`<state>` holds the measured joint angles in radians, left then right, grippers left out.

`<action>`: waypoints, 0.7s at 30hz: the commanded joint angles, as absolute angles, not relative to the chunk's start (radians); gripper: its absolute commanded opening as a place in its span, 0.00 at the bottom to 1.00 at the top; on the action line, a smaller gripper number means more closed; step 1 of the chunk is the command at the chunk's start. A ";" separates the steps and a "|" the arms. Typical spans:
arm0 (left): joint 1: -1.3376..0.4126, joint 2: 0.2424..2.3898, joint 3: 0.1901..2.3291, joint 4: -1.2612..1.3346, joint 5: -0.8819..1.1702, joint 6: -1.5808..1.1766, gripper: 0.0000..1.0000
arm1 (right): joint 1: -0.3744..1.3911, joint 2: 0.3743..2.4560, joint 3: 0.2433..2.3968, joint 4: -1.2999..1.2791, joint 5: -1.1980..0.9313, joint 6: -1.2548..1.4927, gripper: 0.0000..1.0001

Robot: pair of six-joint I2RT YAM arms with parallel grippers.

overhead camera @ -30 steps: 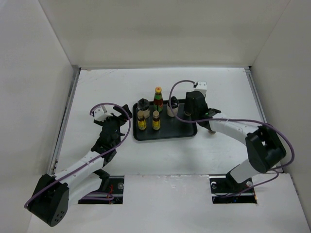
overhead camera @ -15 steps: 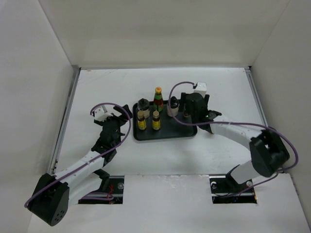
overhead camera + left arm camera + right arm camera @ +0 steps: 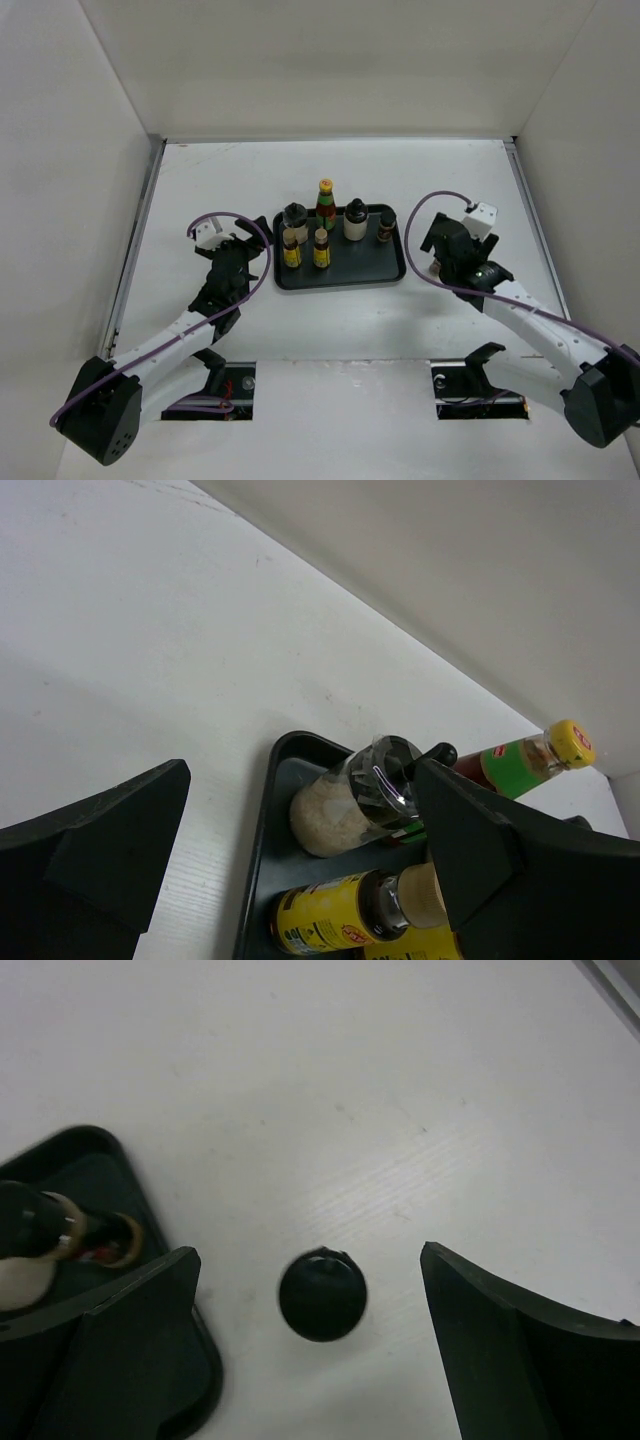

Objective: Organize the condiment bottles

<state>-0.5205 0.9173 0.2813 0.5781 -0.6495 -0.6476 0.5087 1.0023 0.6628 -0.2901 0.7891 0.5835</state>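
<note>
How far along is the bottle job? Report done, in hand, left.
Done: six condiment bottles stand upright on the black tray. In hand: nothing; the left gripper and right gripper are both open and empty beside the tray. Left: a small round black object lies on the table right of the tray; I cannot tell what it is.
</note>
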 commanded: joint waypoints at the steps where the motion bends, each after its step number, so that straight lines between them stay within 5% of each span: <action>1: -0.528 0.905 0.291 0.606 -0.635 -0.657 0.99 | 0.493 1.018 0.640 -0.354 0.764 0.649 0.97; 11: -0.530 0.913 0.293 0.606 -0.635 -0.657 0.99 | 0.444 1.175 0.620 -0.160 0.677 0.601 0.67; 16: -0.527 0.905 0.290 0.606 -0.635 -0.657 0.99 | 0.443 1.181 0.630 -0.153 0.732 0.586 0.38; 21: -0.524 0.910 0.290 0.611 -0.635 -0.657 0.99 | 0.545 1.040 0.698 -0.282 0.818 0.577 0.36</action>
